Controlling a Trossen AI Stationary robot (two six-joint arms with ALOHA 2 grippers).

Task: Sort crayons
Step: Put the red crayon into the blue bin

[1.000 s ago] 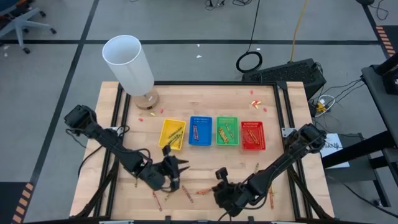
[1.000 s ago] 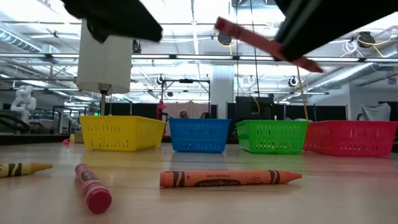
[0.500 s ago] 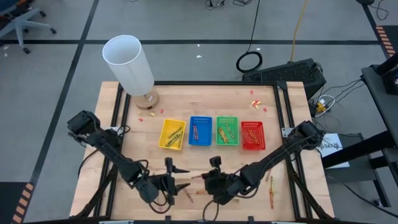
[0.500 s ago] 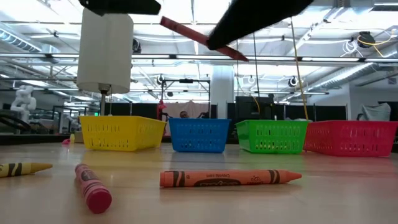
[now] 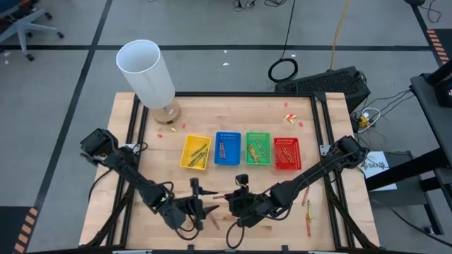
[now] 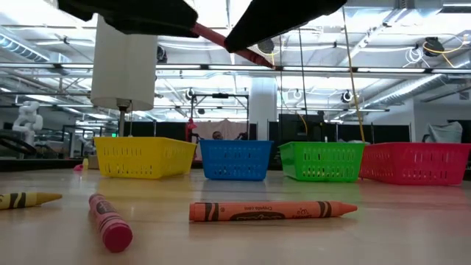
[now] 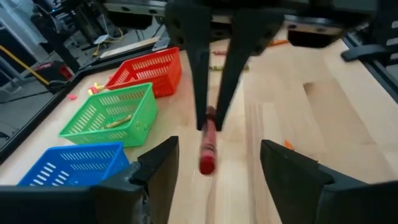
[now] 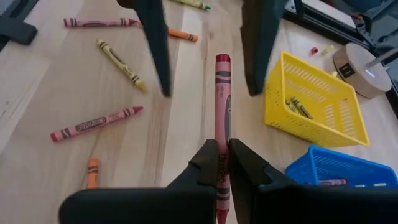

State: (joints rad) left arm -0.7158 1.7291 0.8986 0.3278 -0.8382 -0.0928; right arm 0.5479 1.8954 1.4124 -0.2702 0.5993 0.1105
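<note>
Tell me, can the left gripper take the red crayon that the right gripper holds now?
Probably yes. The left gripper is open and faces the red crayon, which the right gripper holds out by one end. The free end points into the gap between the left fingers, with nothing between them.

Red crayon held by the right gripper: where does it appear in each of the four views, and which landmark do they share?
High view: red wax crayon between the two grippers.
Low view: at the top, slanting.
Left wrist view: centre, between the open left gripper fingers.
Right wrist view: centre, pinched by the right gripper.
Shared landmark: blue plastic tray.
</note>
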